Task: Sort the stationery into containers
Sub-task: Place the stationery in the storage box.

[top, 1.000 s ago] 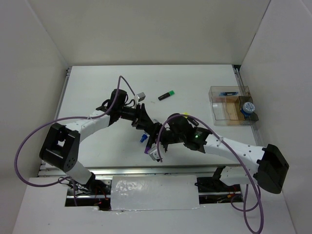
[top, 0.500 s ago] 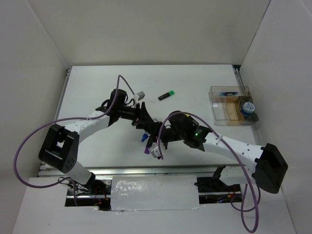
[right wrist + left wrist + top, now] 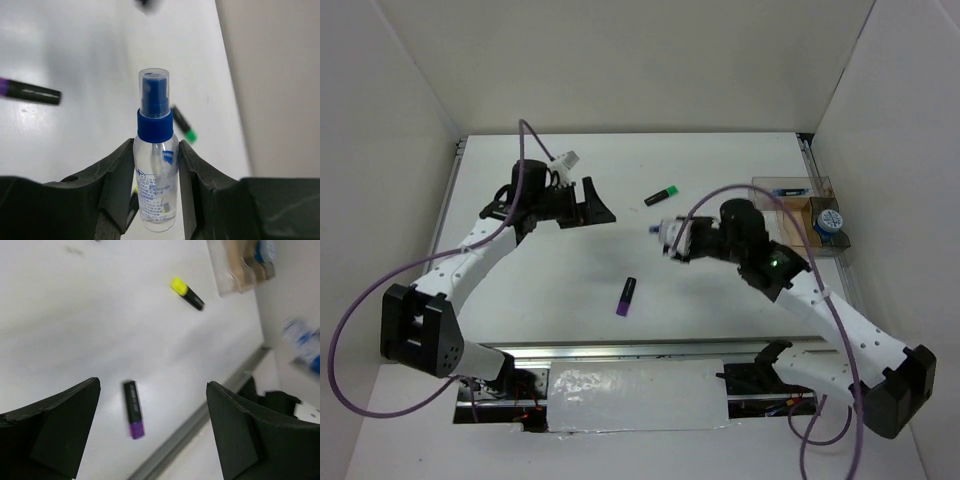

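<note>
**Status of the sort.** The task was partly complete. The clear container [image 3: 767,237] stood at the right of the overhead view, against the desk [image 3: 520,290] edge. One blue pen [image 3: 787,191] lay in its narrow rear compartment. One tape roll [image 3: 831,221] sat at its right end; whether the roll was fully inside or resting on the rim could not be told.

**Tool states.**
- The right tool [image 3: 676,240] was clamped on the spray bottle [image 3: 155,165]. Its fingers pressed both sides of the clear body, with the blue cap standing out beyond them. It held the bottle above the desk at the centre of the overhead view, well apart from the container.
- The left tool [image 3: 601,203] stood fully spread and held nothing. It was in the upper left of the overhead view, near no item.

**Remaining work.** Four items were judged outstanding: the carried bottle, not yet deposited, and three highlighters on the desk. The green-ended highlighter [image 3: 662,196] lay just above centre. The purple-ended highlighter [image 3: 627,296] lay below centre, nearer the arm bases.

**Inventory.**
- Containers: one.
- Pens: one, stowed.
- Tape rolls: one, at the container.
- Spray bottles: one, held.
- Highlighters: three, loose.

The third highlighter was yellow-ended.
</note>
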